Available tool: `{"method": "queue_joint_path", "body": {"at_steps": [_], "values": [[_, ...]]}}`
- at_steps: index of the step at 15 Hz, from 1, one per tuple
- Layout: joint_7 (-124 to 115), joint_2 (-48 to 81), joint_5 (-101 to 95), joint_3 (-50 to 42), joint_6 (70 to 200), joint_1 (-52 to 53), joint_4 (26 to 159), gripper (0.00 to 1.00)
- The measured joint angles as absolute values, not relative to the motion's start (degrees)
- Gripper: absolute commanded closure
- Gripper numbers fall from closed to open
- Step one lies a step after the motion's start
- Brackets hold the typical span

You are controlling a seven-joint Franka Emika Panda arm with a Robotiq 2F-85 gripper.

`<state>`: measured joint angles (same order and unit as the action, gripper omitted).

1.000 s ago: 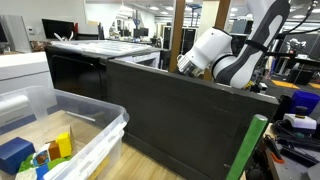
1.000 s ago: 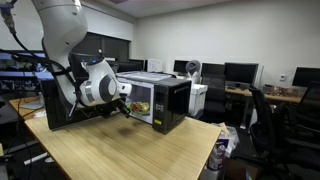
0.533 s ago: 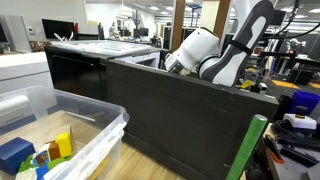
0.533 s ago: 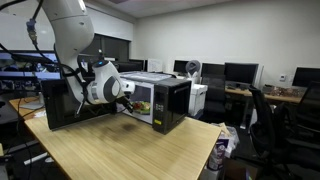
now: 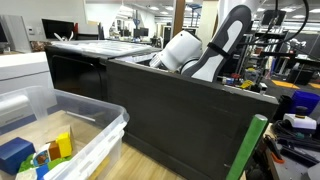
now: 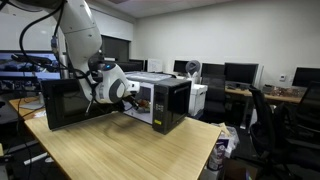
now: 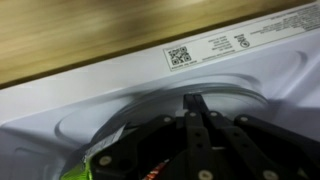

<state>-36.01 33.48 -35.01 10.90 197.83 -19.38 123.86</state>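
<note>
Reaching into the open microwave [image 6: 165,103] on the tabletop [image 6: 130,150], the pincer [image 7: 194,100] is seen with its fingers pressed together; whether anything thin is nipped cannot be told. It is held low over the microwave's floor recess [image 7: 100,115], and the door [image 6: 75,102] is swung wide, which admits the arm.

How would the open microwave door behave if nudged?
The door likely swings on its hinge rather than bending: it looks a rigid flat panel. The microwave, broad and flat on the table, probably would not tip or slide much.
</note>
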Motion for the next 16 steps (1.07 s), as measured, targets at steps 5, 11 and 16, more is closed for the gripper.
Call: {"method": "queue_joint_path", "body": {"at_steps": [5,11,16], "values": [[-34.19,35.57,-31.01,10.79,197.95,-17.51,120.94,0.96],[-34.05,31.29,-31.09,10.68,198.07,-19.97,126.77,0.36],[-34.05,25.86,-31.54,13.32,198.06,-26.31,135.33,0.03]]}}
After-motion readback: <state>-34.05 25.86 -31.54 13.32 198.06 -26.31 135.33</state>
